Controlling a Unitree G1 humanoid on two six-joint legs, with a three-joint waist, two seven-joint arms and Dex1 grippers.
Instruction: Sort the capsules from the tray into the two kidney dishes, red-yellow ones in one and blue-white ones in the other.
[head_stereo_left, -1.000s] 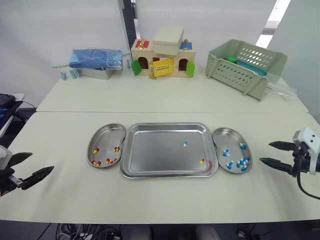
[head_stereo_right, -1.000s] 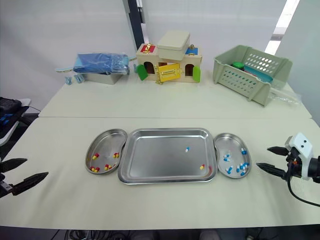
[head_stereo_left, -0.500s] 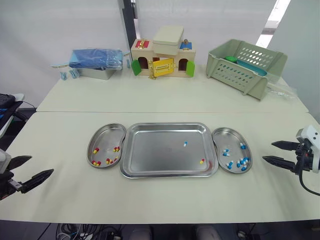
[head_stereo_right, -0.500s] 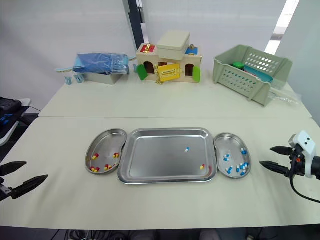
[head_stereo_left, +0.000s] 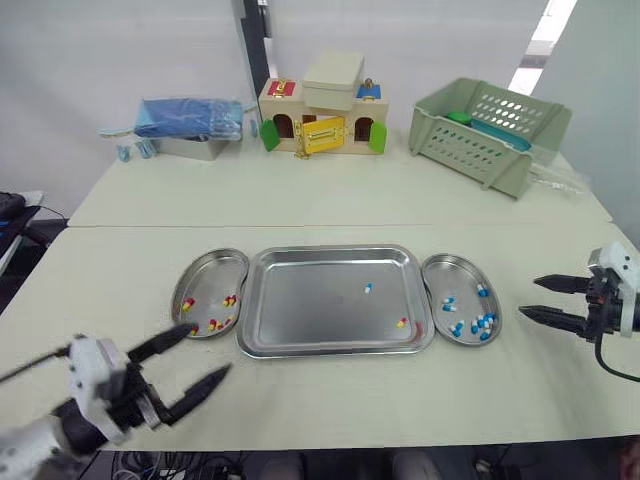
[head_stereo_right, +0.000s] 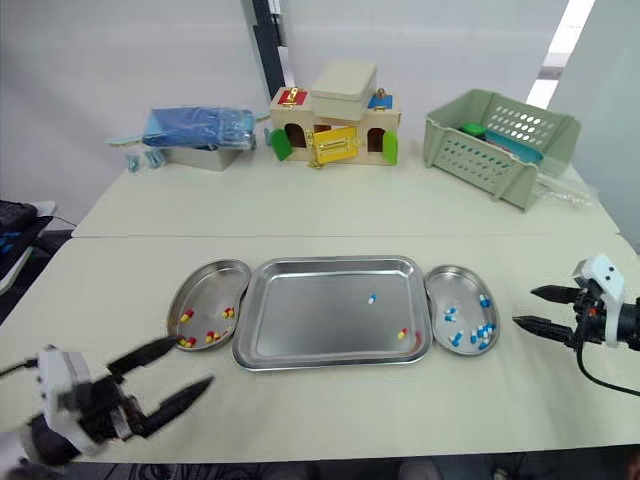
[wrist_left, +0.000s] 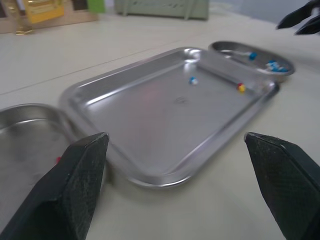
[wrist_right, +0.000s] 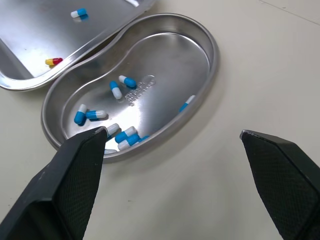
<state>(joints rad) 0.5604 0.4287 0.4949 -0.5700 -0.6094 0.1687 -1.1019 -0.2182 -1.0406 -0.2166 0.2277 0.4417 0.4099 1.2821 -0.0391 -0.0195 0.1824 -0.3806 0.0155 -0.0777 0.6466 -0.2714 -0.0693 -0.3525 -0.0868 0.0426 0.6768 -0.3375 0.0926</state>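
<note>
A steel tray (head_stereo_left: 310, 305) lies mid-table and holds one blue-white capsule (head_stereo_left: 368, 288) and one red-yellow capsule (head_stereo_left: 402, 322). The left kidney dish (head_stereo_left: 213, 270) holds several red-yellow capsules (head_stereo_left: 216, 322). The right kidney dish (head_stereo_left: 455, 278) holds several blue-white capsules (head_stereo_left: 483, 322). My left gripper (head_stereo_left: 211, 350) is open just in front of the left dish, above the table. My right gripper (head_stereo_left: 528, 297) is open, right of the right dish, pointing at it. In the left wrist view both tray capsules (wrist_left: 192, 80) (wrist_left: 241, 87) lie ahead between the fingers.
At the back stand a toy house (head_stereo_left: 320, 105), a green slotted basket (head_stereo_left: 490, 125) and a blue packet on a metal box (head_stereo_left: 190, 125). Bare tabletop lies in front of the tray and at both sides.
My left gripper has swung in from the table's far left edge to the front of the left dish. The right gripper has edged slightly toward the right dish.
</note>
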